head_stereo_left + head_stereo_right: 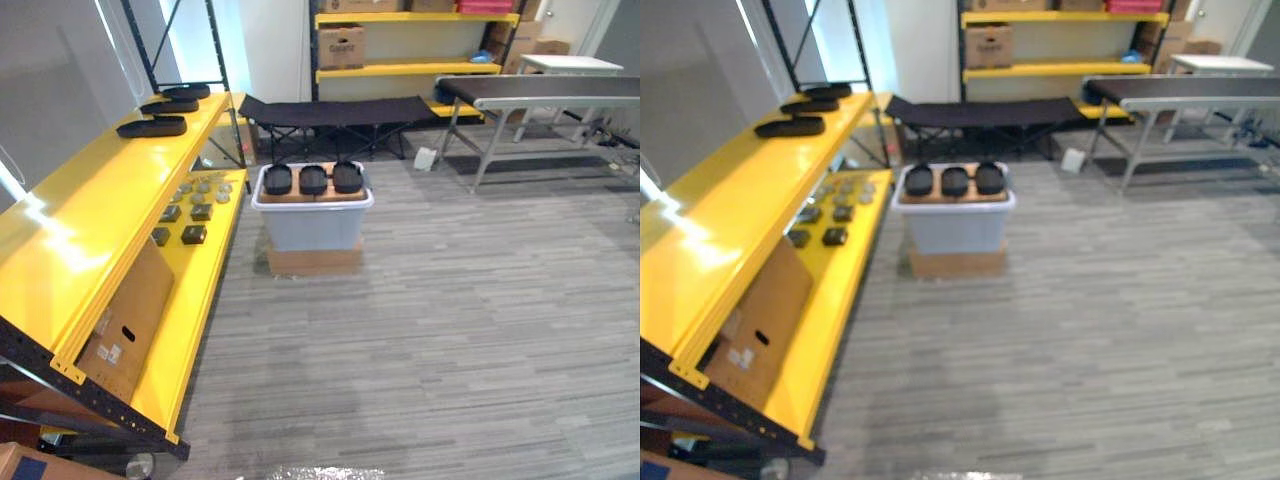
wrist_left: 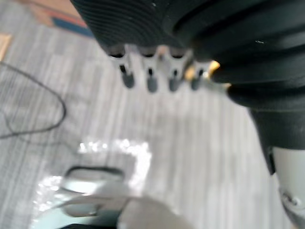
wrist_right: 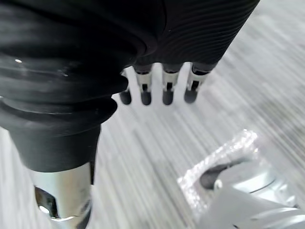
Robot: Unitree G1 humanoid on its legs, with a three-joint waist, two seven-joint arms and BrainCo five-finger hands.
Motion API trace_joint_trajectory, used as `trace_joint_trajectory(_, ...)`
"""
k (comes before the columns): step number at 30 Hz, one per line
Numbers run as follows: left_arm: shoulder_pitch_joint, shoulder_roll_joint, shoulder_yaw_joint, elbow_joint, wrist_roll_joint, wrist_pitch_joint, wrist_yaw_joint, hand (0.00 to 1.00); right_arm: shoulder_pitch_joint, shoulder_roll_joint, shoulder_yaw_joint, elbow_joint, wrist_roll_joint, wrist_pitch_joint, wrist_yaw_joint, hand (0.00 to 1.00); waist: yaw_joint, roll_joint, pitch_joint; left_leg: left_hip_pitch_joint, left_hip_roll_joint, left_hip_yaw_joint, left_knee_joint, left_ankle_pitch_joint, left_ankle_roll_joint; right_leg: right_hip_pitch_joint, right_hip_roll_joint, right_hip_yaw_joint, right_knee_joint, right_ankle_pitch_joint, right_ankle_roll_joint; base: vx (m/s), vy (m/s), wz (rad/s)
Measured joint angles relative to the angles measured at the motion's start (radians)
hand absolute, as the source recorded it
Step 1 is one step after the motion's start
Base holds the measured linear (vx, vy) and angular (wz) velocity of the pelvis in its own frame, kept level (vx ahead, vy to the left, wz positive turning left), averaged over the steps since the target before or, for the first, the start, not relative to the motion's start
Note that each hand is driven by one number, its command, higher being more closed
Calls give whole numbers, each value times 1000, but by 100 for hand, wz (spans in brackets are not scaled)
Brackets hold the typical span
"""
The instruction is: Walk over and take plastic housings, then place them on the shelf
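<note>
Three black plastic housings (image 1: 313, 180) lie in a row on a board across a pale grey bin (image 1: 310, 228) in the middle of the floor, some way ahead of me. Three more black housings (image 1: 152, 127) rest on the top level of the long yellow shelf (image 1: 90, 230) at the left. My left hand (image 2: 152, 71) hangs over the grey floor, open and holding nothing. My right hand (image 3: 164, 83) hangs the same way, open and holding nothing.
The bin stands on a flat cardboard box (image 1: 314, 262). Small dark parts (image 1: 195, 212) lie on the shelf's lower level, with a cardboard box (image 1: 125, 325) under the top board. A black cot (image 1: 335, 110), a conveyor table (image 1: 540, 92) and yellow racking (image 1: 410, 68) line the back.
</note>
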Motion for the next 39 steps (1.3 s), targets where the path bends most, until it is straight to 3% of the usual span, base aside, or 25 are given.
trace_joint_trajectory(5,-14,-21,56,20,-27,-2,0,0,-19,36,-84,33,39,2,3,0,-7,10,5,101,-7,9,-122,59,24,74,-2,-17,-70,32,4,172,43,-2)
trace_joint_trajectory(21,-63,-21,43,36,-69,-27,-22,0,-123,77,-75,32,35,0,6,0,-8,3,36,158,-10,10,-166,55,17,124,-2,-36,-99,32,13,20,-8,0)
trace_joint_trajectory(30,-61,-23,5,37,-67,-29,12,0,-101,72,-37,17,16,-7,-2,0,-6,4,47,171,-10,15,-176,54,17,138,-2,-39,-102,22,15,-62,-41,-2)
trace_joint_trajectory(39,-62,-18,4,36,-66,-32,16,0,-92,71,-37,18,-3,-7,-1,0,16,-11,55,188,-13,9,-176,55,19,160,-4,-43,-104,22,15,-16,-26,2)
